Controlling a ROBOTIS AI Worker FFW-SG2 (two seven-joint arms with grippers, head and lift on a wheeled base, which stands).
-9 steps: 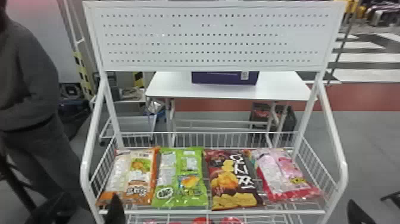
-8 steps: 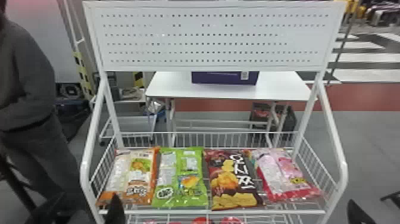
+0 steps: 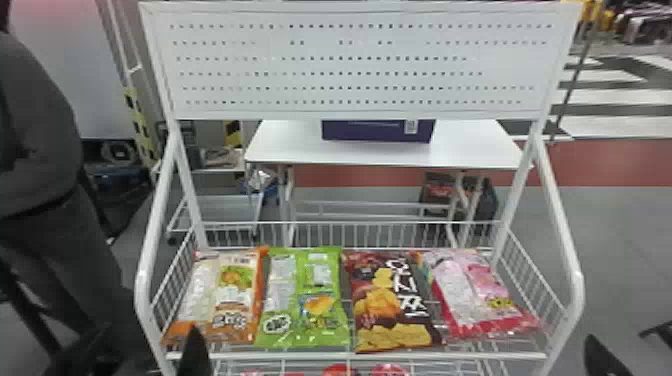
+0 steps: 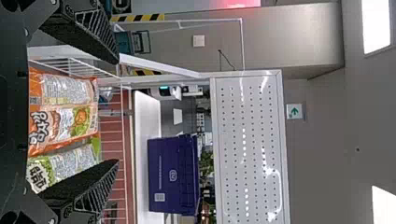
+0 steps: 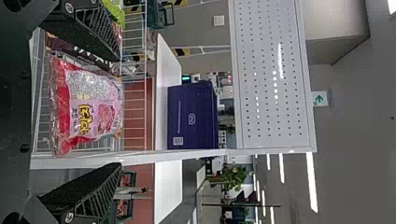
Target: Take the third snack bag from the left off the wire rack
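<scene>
Left gripper (image 4: 113,110) and right gripper (image 5: 114,111) both gape wide at the wire rack's (image 3: 350,100) near edge; dark red snack bag (image 3: 390,300) lies untouched, third from left.

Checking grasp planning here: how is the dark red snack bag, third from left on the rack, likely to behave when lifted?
The dark red snack bag looks like a film pouch, so probably light and floppy, sagging from a pinch. Its glossy surface may be slippery. Lying flat on the wire rack, it should not roll.
</scene>
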